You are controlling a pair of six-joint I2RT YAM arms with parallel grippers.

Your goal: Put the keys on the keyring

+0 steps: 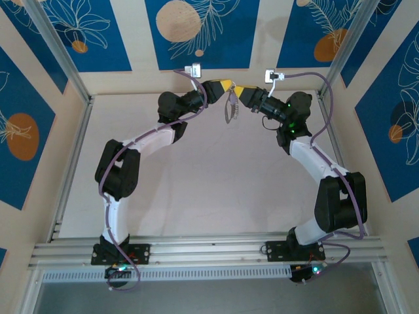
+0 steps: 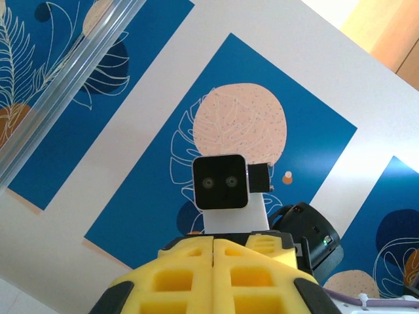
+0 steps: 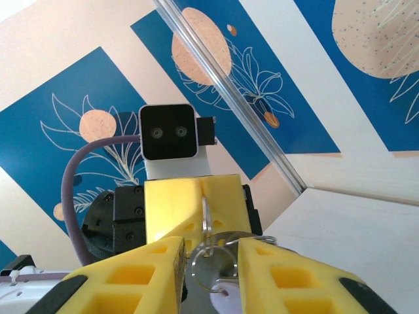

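Both arms reach toward the middle of the far edge of the tabletop [image 1: 216, 190] and meet tip to tip above it.

The left gripper [image 2: 213, 258] has its yellow fingers pressed together. The right wrist view shows a thin edge-on sliver of metal coming out of their seam. It looks to be part of the keyring [image 1: 229, 110], which hangs as a slim loop just below the meeting point and well clear of the tabletop.

The right gripper [image 3: 211, 275] has its fingers set apart. The key [image 3: 226, 302], with its silver blade and lilac head, sits in the gap among the silver rings. Whether the pads actually bear on the head cannot be told.

The key is probably light and rigid. Its metal blade is likely slick, and its plastic head should give the foam pads more to bite on, so the head's flat faces look like the best place to hold it. That would leave the blade and its hole free to meet the ring.

The keyring is probably thin, stiff wire that springs back when flexed. Hanging from one pinch point, it is free to swing and twist. It seems best held close to the spot where the key must go on, with the dangling keys kept out of the way. Too light a squeeze risks either piece slipping and falling to the tabletop.
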